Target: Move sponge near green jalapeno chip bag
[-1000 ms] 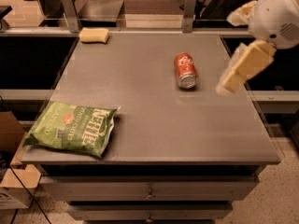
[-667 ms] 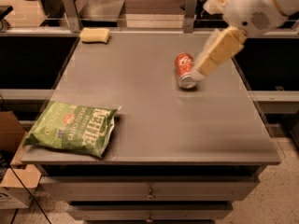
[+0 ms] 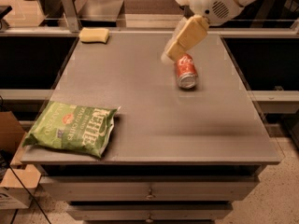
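The sponge [image 3: 94, 35] is a pale-yellow block lying at the far left corner of the grey table [image 3: 154, 120]. The green jalapeno chip bag [image 3: 72, 128] lies flat at the near left corner, with white "Kettle" lettering. My gripper [image 3: 173, 54] hangs from the white arm at the upper right, above the table's far middle, just over the top end of a red soda can. It is well to the right of the sponge and holds nothing that I can see.
The red soda can [image 3: 186, 71] lies on its side right of the table's centre, directly below my gripper. A railing [image 3: 140, 22] runs along the table's far edge. A cardboard box [image 3: 11, 171] stands on the floor at the left.
My arm has swung left across the table, from beyond the right edge to above the soda can. The sponge, bag and can have not moved.
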You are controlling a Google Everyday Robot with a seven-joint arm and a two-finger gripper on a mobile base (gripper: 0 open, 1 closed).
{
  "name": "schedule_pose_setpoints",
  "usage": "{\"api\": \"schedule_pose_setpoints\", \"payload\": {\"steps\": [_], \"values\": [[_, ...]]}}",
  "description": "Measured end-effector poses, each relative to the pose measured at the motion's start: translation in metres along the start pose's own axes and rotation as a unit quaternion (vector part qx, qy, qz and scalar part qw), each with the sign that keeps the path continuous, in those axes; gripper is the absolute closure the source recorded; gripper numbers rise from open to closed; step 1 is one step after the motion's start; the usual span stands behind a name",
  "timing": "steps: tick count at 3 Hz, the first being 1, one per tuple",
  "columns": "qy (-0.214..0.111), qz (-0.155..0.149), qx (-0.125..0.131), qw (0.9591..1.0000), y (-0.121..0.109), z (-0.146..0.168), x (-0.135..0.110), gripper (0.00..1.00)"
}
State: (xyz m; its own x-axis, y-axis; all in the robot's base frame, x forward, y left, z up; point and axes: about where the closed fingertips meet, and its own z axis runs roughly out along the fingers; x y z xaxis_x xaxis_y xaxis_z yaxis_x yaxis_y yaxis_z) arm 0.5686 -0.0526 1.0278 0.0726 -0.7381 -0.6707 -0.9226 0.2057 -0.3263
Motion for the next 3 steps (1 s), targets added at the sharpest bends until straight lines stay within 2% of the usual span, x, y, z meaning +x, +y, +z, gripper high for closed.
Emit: {"api": "schedule_pose_setpoints", "payload": {"steps": [1,2,3], "values": [[-0.01,0.014,0.002,0.9998,-0.006,0.018,-0.003,0.0],[-0.028,0.019,0.009,0.9994,-0.031,0.055,-0.018,0.0],[-0.046,0.039,0.019,0.998,-0.061,0.102,-0.035,0.0]]}}
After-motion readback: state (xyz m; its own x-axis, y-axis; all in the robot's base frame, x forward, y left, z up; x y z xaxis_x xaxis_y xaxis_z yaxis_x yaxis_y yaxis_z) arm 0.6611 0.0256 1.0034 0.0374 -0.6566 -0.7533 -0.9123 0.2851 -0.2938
